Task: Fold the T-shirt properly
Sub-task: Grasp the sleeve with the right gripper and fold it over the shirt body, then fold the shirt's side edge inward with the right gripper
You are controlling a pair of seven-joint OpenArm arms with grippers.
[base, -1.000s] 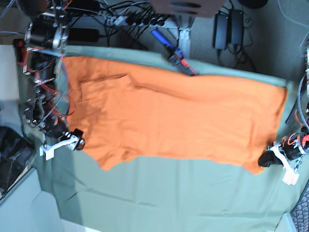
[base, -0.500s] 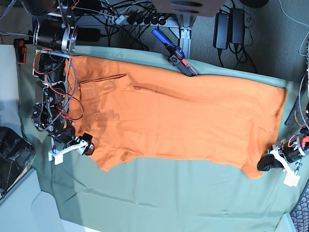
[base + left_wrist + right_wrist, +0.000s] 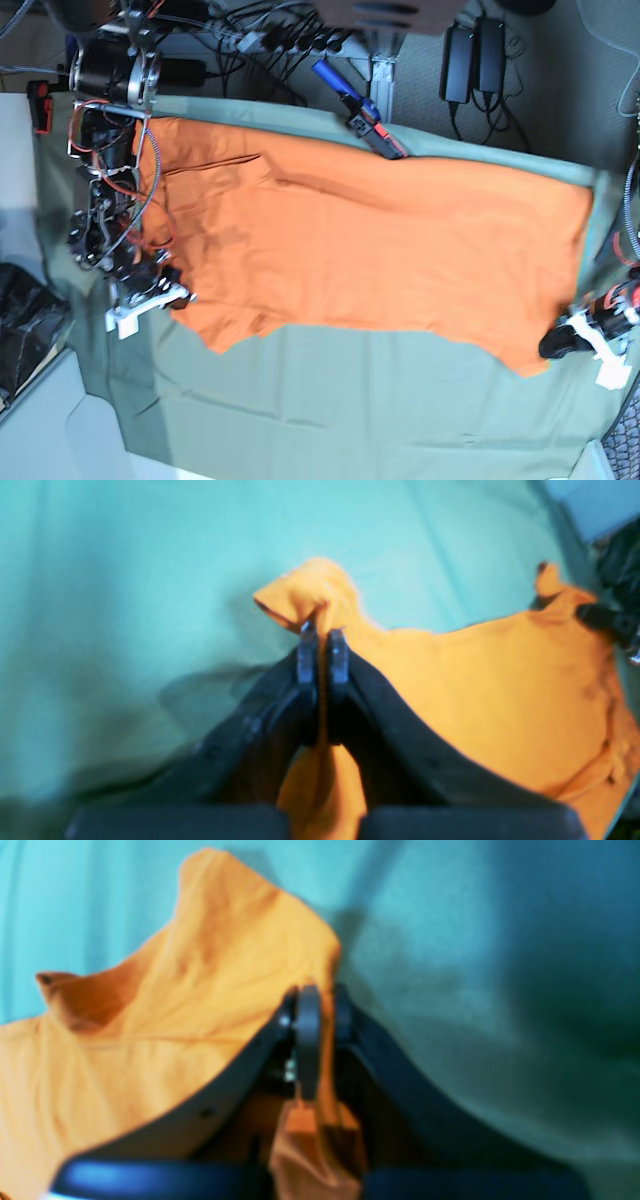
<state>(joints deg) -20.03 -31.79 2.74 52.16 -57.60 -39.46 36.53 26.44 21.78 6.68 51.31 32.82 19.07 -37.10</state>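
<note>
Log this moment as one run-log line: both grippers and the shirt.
left gripper: shut on T-shirt corner | right gripper: shut on T-shirt edge | T-shirt: spread on green cloth, partly folded

there was one orange t-shirt (image 3: pixel 370 250), spread at the centre of one green cloth (image 3: pixel 330 400). two arms were in view, each with one gripper: the right gripper (image 3: pixel 170 295) at 9 o'clock and the left gripper (image 3: pixel 555 345) at 4 o'clock, each with two jaws closed on the shirt's edge. one blue-handled clamp (image 3: pixel 355 105) sat at 12 o'clock. two black power bricks (image 3: pixel 473 55) lay at 1 o'clock. one black bag (image 3: pixel 25 320) showed at 8 o'clock.
</note>
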